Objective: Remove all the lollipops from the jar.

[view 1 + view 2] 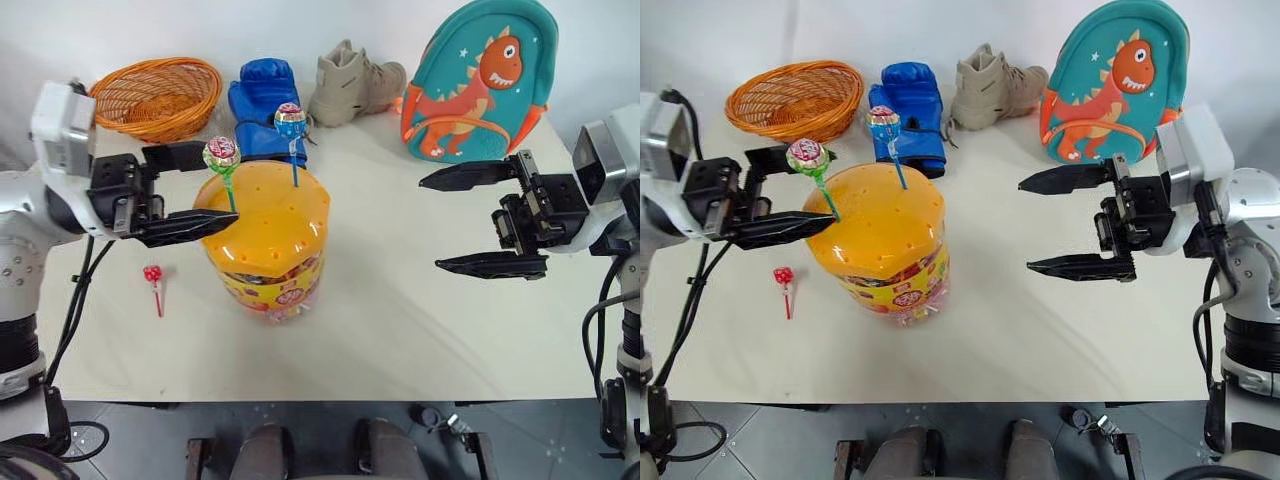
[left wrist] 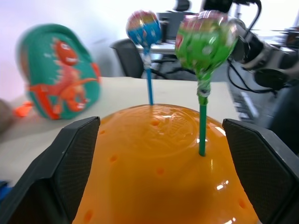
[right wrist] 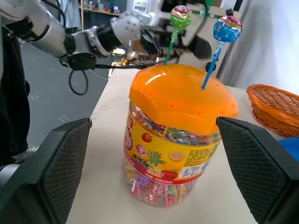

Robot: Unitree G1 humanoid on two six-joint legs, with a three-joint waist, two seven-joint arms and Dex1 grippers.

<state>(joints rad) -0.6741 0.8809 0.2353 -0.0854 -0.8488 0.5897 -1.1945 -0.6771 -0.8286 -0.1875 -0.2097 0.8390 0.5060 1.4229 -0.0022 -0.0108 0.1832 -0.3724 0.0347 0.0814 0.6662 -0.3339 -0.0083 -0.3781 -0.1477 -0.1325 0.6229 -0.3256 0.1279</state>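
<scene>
On a pale table [image 1: 400, 320], the jar [image 1: 268, 250] stands left of centre with its orange domed lid on, while a teal dinosaur backpack [image 1: 478, 80], a woven basket [image 1: 158, 97], a blue boxing glove [image 1: 262, 105] and a beige shoe [image 1: 352, 84] line the far edge. The left gripper [image 1: 190, 192] reaches in level, jaws spread wide around the green-stick lollipop [image 1: 222, 156] without touching it; the right gripper [image 1: 480, 220] hangs well apart, equally wide and empty. The blue-stick lollipop [image 1: 291, 122] also stands in the lid, and the red-stick lollipop [image 1: 153, 276] lies on the table just left of the jar.

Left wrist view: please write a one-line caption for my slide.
Open left gripper faces the jar's orange lid, where the green lollipop and the blue lollipop stand upright.
</scene>
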